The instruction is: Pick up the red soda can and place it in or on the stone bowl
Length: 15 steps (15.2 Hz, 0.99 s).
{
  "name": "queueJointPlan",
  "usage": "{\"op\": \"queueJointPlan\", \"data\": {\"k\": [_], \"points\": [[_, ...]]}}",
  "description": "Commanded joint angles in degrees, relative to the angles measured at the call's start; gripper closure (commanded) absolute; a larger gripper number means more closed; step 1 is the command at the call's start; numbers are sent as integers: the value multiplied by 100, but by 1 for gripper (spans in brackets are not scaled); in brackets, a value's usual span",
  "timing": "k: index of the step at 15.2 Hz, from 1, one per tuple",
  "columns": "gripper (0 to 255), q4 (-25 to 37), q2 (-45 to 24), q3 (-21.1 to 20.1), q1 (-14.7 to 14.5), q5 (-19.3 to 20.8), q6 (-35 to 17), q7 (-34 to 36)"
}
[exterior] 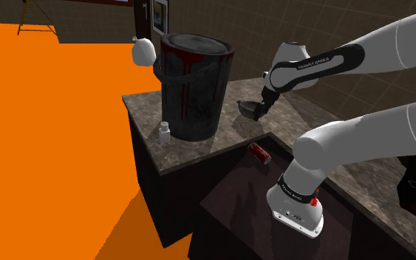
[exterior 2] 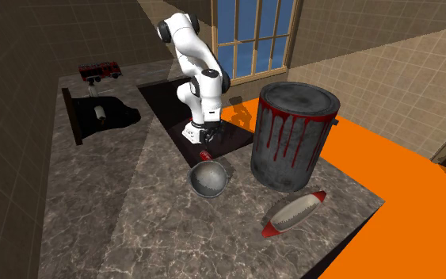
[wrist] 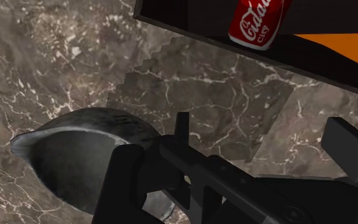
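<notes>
The red soda can [exterior: 260, 153] [wrist: 258, 22] lies on its side in a dark recess just below the marble counter's edge. The grey stone bowl [exterior: 249, 111] [exterior 2: 209, 181] [wrist: 69, 159] stands on the counter beside that recess. My gripper [exterior: 261, 105] [wrist: 241, 172] hangs close over the bowl. It is open, and nothing sits between its fingers [wrist: 130, 184]. From the hand, the bowl is right beside one finger, and the can lies farther out past the counter edge. In the second exterior view the can [exterior 2: 205, 155] is a small red patch just behind the bowl.
A tall dark bucket with red streaks [exterior: 195, 85] [exterior 2: 294, 135] stands near the bowl. A small white bottle [exterior: 165, 133] is at the counter's corner. A red and white elongated object [exterior 2: 292, 212] and a toy fire truck [exterior 2: 100, 71] also sit on the counter [exterior 2: 134, 222]. Orange floor [exterior: 51, 148] lies beyond its edge.
</notes>
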<state>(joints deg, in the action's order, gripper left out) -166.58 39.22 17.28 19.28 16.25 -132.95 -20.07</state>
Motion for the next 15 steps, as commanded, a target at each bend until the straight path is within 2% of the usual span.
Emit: {"op": "queueJointPlan", "data": {"k": [1, 5, 13, 14, 15], "points": [[0, -79, -126, 49, 32, 53, -211, -12], [0, -213, -549, 138, 39, 130, -767, 5], [0, -213, -548, 138, 40, 130, -766, 5], [255, -213, -548, 138, 40, 130, -766, 5], [255, -213, -548, 138, 40, 130, -766, 5]]}}
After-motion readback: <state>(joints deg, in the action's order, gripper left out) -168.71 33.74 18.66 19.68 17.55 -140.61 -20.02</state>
